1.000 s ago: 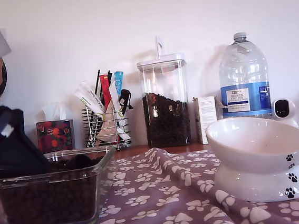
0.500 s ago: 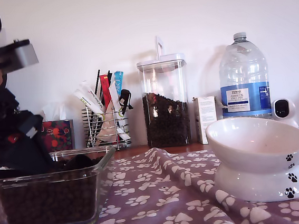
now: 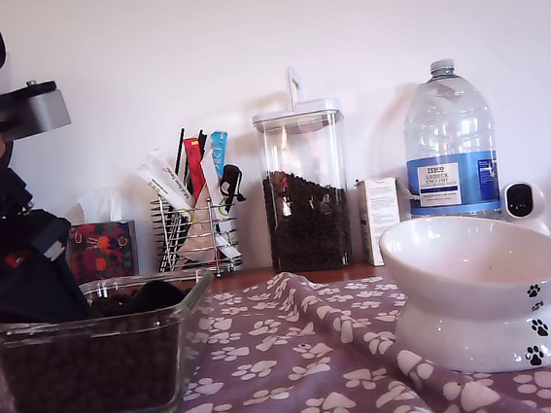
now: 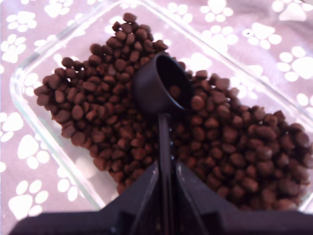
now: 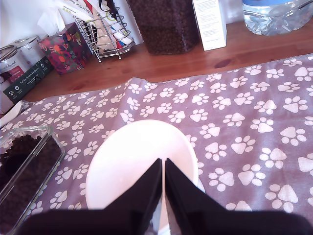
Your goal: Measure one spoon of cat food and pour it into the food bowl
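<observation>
purple paw-print cloth covers the bench. on it, at the exterior view's right, the white food bowl stands upright. at that view's left the square glass dish holds the cat food. my first pincer pinches the spoon by its handle, cup resting on the kibble. my second pincer hangs above the bowl, fingers pressed together with only a thin slit between.

A plain white wall stands behind the wooden table — evenly lit — with a purple paw-print cloth covering its front part.
</observation>
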Controlling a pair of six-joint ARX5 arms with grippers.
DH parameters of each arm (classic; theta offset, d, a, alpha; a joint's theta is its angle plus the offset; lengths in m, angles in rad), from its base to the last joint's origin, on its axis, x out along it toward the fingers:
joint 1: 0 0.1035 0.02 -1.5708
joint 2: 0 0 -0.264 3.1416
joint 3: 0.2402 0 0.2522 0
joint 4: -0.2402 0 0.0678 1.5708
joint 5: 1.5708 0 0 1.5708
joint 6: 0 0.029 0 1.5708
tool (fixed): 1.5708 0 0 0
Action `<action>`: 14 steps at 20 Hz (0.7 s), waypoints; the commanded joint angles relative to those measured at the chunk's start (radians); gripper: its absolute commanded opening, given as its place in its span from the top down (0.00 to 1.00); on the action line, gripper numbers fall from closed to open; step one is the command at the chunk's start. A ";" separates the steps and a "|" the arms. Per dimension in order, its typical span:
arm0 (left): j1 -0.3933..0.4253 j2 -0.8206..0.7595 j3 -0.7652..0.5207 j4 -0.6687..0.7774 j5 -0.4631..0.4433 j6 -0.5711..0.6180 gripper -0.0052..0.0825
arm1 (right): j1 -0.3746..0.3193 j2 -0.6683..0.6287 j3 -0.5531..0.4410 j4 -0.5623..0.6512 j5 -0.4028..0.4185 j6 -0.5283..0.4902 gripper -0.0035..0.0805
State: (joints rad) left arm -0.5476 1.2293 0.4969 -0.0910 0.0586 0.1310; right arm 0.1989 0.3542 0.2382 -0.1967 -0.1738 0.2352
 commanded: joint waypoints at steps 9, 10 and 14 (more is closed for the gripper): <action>-0.005 0.001 0.078 -0.074 -0.158 0.119 0.96 | 0.005 0.008 -0.001 0.005 -0.007 0.001 0.97; -0.005 0.001 0.078 -0.072 -0.175 0.140 0.96 | 0.005 0.008 -0.001 0.005 -0.007 0.001 0.97; -0.058 0.001 0.080 -0.065 -0.299 0.272 0.96 | 0.005 0.008 -0.001 0.005 -0.007 0.001 0.97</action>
State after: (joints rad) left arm -0.5846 1.2293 0.5804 -0.1688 -0.2222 0.3721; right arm 0.1989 0.3542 0.2382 -0.1967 -0.1768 0.2352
